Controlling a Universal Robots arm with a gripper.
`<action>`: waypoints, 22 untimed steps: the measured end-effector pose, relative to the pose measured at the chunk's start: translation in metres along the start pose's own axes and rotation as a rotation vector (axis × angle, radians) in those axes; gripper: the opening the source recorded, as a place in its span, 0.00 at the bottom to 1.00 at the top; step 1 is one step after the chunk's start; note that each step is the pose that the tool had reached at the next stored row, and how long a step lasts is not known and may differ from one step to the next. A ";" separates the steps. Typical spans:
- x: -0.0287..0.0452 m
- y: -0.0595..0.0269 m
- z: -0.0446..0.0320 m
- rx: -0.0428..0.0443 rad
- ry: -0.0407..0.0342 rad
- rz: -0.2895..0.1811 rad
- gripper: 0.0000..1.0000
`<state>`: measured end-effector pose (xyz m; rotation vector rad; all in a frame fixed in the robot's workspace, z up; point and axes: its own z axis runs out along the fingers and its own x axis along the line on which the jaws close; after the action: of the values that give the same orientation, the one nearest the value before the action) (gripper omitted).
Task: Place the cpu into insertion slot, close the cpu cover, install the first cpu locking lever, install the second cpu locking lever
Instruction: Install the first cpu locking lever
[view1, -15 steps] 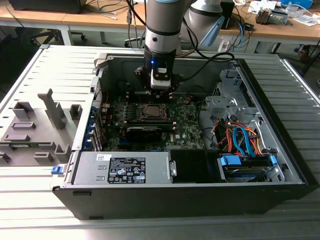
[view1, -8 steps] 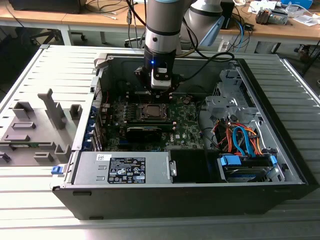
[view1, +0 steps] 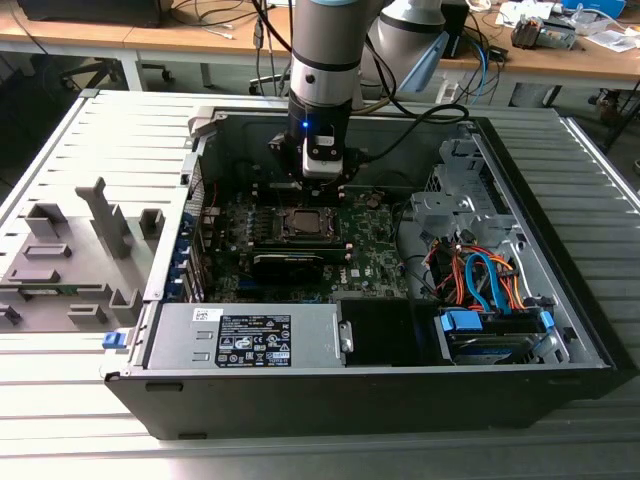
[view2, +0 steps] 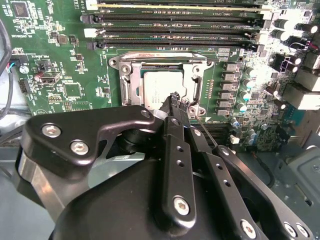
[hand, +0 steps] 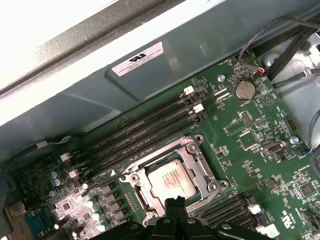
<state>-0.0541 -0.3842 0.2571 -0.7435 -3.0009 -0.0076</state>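
The cpu (hand: 171, 181) lies flat in its socket on the green motherboard, its dull silver top showing in both wrist views (view2: 159, 86). The cpu cover (hand: 196, 156), a silvery frame, lies down around it (view2: 160, 61). My gripper (view2: 176, 98) hangs just over the socket's edge, fingers pressed together with nothing visible between them, and its fingertips (hand: 175, 202) reach the frame's rim. A thin metal lever rod (view2: 206, 131) runs beside the fingers. In the exterior view the gripper (view1: 322, 180) stands upright above the socket (view1: 303, 224), inside the open computer case.
Black memory slots (hand: 145, 125) run beside the socket. A long black card (view1: 288, 265) lies toward the case front, with the power supply (view1: 245, 335) beyond it. A drive bay with blue and orange cables (view1: 480, 280) fills the exterior view's right. Grey fixtures (view1: 75, 250) stand outside the case.
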 end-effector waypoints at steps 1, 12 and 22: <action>0.0000 0.0000 0.0000 0.0000 0.0000 -0.001 0.11; 0.0000 0.0000 0.0000 0.0006 -0.0001 -0.013 0.11; 0.0001 0.0000 0.0000 0.0010 -0.0001 -0.021 0.11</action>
<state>-0.0542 -0.3842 0.2571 -0.7116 -3.0086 -0.0068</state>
